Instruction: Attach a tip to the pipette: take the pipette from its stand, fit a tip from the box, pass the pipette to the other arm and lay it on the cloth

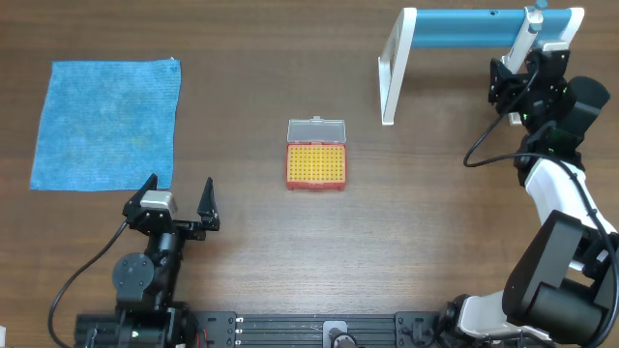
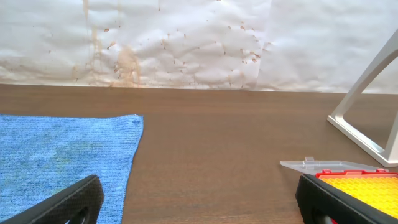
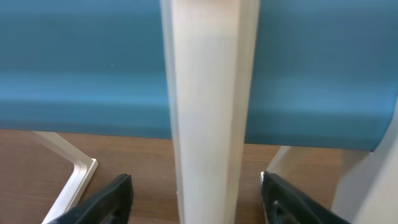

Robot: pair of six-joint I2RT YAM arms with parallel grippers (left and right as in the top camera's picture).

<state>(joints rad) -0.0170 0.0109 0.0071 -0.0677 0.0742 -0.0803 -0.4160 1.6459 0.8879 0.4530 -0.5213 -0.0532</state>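
Fingers of the right gripper are spread apart, one on each side of the pipette, and no grip on it is seen. The pipette is a white upright shaft hung on the stand, whose blue crossbar is carried on white end frames at the far right of the desk. From above, the pipette is seen near the right end of the crossbar, with the right arm reached up to it from the right side.

The tip box is placed near the middle of the desk, well apart from the stand. Its clear lid is folded back on the far side, and rows of yellow tips are exposed in the orange-red base.

The cloth, blue and spread flat, is laid at the far left of the desk, well apart from the tip box.

The left gripper is held near its own base, just in front of the near right corner of the cloth. Its fingers are opened wide and nothing is held between them. In the left wrist view, the cloth is seen beside one finger and the tip box behind the other, with bare desk between.
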